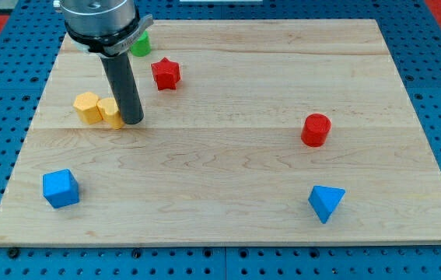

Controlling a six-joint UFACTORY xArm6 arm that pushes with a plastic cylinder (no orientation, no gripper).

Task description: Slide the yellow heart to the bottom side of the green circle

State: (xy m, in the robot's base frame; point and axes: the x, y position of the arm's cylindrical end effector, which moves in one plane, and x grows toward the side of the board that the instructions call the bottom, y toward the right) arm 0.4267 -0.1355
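The yellow heart (111,112) lies at the view's left, partly hidden behind my rod. My tip (133,120) rests on the board touching the heart's right side. A yellow hexagon block (87,107) sits against the heart's left. The green circle (141,44) is near the view's top, partly hidden behind the arm's metal end, above the heart.
A red star (166,73) lies right of my rod. A red cylinder (315,129) sits at the right. A blue cube (61,188) is at the bottom left and a blue triangle (326,202) at the bottom right. The wooden board (228,155) ends at a blue pegboard.
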